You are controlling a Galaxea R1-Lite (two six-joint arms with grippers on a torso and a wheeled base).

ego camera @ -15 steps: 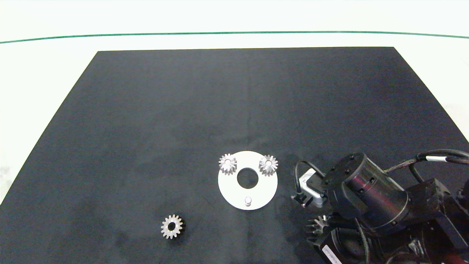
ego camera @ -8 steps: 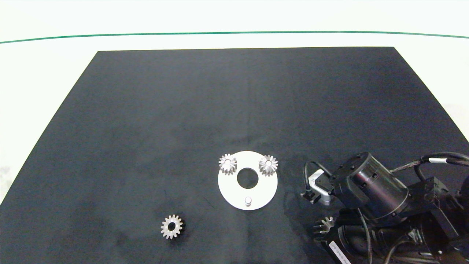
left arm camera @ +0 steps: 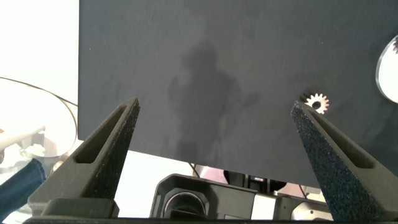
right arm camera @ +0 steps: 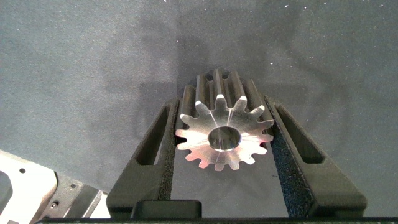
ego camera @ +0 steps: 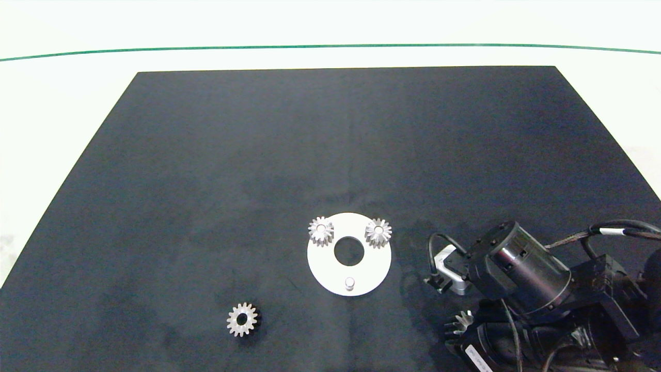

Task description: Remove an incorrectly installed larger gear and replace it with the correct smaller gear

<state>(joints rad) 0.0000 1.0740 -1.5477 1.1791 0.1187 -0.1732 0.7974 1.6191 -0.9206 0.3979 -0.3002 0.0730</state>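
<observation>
Right wrist view shows the right tool [right arm camera: 224, 146] clamped on the larger gear [right arm camera: 224, 132], whose teeth are pressed between the two grey fingers above the black mat [right arm camera: 93, 68]. In the head view the same gear [ego camera: 460, 324] is seen only in part, at the near right of the white disc [ego camera: 323, 268], tucked under the dark right arm [ego camera: 526, 281]. Over the last second the arm and its load have been drawn back from the disc toward the near right corner of the mat, and less of the gear is now exposed. By this the removal half of the task is judged done; the gear is being carried off and is not yet set down.

On the disc, the near peg [ego camera: 349, 282] stands bare, so a place is judged ready for the replacement. The smaller gear [ego camera: 241, 319] lies flat on the mat, well apart from the disc to its near left, untouched. Two look-alike gears [ego camera: 321, 230] [ego camera: 378, 232] sit on the disc's far pegs, either side of its centre hole.

The left tool [left arm camera: 217, 162] is held wide open and empty beyond the mat's edge, with the smaller gear [left arm camera: 316, 102] visible ahead of it; fetching that gear is judged the next step.
</observation>
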